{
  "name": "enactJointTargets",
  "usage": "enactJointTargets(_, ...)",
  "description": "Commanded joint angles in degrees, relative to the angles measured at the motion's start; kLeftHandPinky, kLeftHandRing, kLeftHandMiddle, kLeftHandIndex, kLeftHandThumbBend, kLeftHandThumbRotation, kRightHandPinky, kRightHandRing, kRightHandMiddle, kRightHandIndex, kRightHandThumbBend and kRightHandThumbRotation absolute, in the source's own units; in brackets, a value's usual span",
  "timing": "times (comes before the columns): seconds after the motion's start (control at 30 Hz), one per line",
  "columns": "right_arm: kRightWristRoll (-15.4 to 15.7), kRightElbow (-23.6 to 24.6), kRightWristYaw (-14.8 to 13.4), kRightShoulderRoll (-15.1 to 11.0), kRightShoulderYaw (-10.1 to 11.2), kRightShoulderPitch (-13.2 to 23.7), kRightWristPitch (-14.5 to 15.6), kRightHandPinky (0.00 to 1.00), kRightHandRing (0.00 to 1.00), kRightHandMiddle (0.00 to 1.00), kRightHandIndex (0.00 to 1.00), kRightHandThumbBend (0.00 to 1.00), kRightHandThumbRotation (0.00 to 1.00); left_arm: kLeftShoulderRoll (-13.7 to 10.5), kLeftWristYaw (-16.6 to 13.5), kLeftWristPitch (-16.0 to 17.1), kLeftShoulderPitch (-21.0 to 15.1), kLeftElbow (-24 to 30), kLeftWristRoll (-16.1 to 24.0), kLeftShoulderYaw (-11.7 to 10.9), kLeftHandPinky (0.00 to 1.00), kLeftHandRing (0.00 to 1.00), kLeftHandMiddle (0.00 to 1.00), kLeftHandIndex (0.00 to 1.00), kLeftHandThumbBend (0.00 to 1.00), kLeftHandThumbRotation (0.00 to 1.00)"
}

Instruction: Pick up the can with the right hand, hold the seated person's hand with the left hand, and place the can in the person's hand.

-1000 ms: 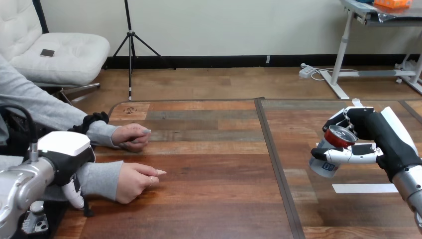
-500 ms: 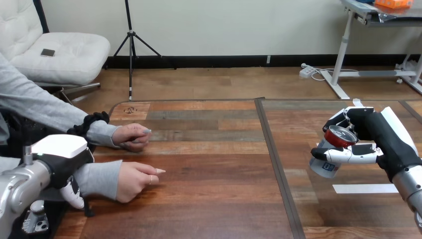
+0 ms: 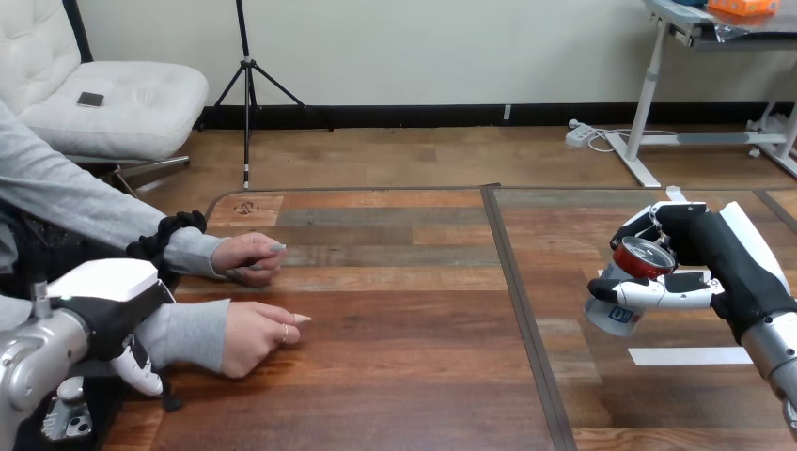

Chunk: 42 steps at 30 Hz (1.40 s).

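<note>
Being clasped in the curled right hand point(image 3: 697, 237), the silver cylindrical can with a red top point(image 3: 613, 310) is being held tilted over the right part of the brown wooden table point(image 3: 404, 385). The left hand point(image 3: 105, 293) is being held over the grey sleeve point(image 3: 183, 331) behind the person's nearer hand point(image 3: 254, 336); whether anything is being grasped cannot be told.

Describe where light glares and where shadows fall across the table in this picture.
Head view: the right section of the table carries a pale sheen, while the left section looks darker and duller. Head view: the lid of the can, gripped in the right robot hand, catches a small glint. Head view: a soft shadow sits beneath the person's nearer hand.
</note>
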<state>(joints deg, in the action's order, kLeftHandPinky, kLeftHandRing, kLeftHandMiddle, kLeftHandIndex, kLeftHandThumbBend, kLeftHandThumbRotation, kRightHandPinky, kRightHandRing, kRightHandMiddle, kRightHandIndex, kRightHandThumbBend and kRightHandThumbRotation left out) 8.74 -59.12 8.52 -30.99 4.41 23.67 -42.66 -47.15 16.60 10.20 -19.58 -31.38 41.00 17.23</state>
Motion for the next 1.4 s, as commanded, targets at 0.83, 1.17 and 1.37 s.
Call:
enactJointTargets(0.83, -0.87, 3.1, -1.37, -1.04, 1.04, 3.07, -0.68, 0.25, 0.3, 0.38, 0.43, 0.78, 0.0, -0.91, -4.71, 2.43, 2.2, 5.94, -4.46, -5.33, 0.35, 0.43, 0.5, 0.53, 0.65, 0.0)
enactJointTargets(1.17, -1.71, 3.19, -0.57, -0.77, 1.24, 3.09, -0.35, 0.29, 0.33, 0.39, 0.44, 0.77, 0.0, -0.74, -5.71, 3.68, 3.06, 7.22, -6.57, -7.13, 0.38, 0.45, 0.51, 0.53, 0.63, 0.0)
enactJointTargets(1.37, -1.65, 2.95, -0.44, -0.82, 1.14, 3.24, -0.57, 0.29, 0.33, 0.39, 0.44, 0.77, 0.0, -0.78, -6.9, 5.17, 3.52, 7.71, -7.21, -7.99, 0.37, 0.44, 0.5, 0.52, 0.63, 0.0)
